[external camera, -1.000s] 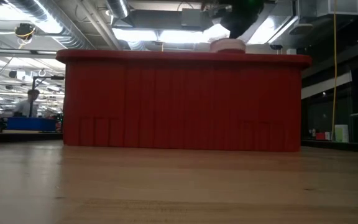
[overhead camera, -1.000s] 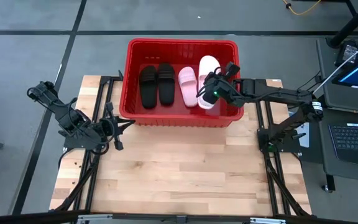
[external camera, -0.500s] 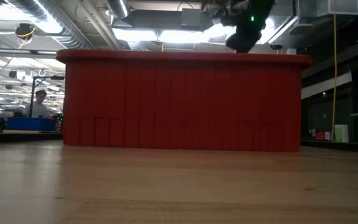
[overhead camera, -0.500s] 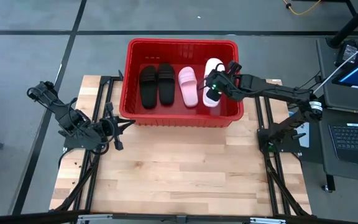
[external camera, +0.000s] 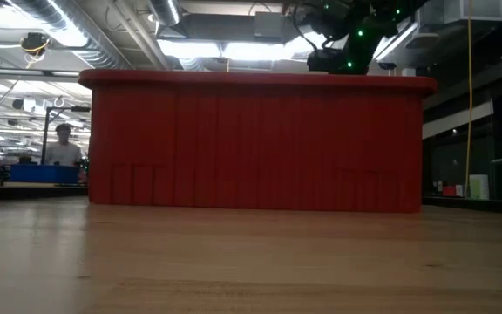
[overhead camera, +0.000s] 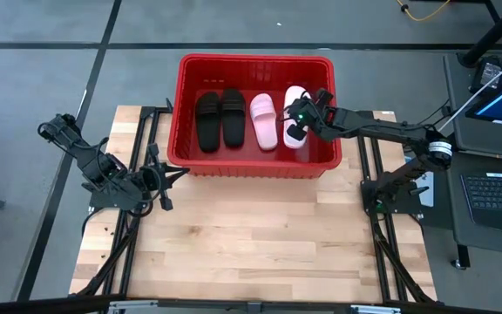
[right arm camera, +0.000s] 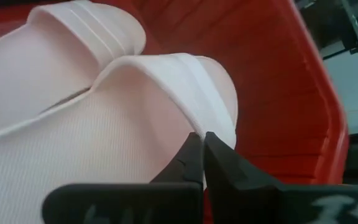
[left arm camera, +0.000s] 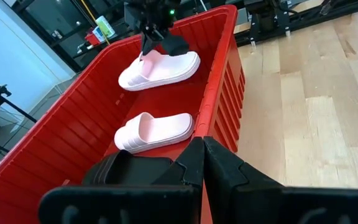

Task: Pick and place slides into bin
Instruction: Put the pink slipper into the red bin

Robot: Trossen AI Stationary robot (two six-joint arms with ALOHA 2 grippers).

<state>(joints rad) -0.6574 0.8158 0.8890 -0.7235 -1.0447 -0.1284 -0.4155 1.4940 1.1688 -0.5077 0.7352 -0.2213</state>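
Inside the red bin [overhead camera: 255, 63], at its right end, the fourth slide [overhead camera: 295, 122], a pale pink one, lies with its long axis running front to back like the other three slides [overhead camera: 234, 119]. The right gripper [overhead camera: 296, 114] pinches its strap, fingers nearly together. The left gripper [overhead camera: 166, 174] waits closed near the bin's left front corner.

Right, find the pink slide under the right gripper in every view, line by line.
High view: the pink slide lies rightmost in the bin, partly under the right gripper.
Low view: not visible, hidden behind the bin's wall.
Left wrist view: farthest slide, under the gripper.
Right wrist view: at the lower left and centre.
Shared landmark: the red bin.
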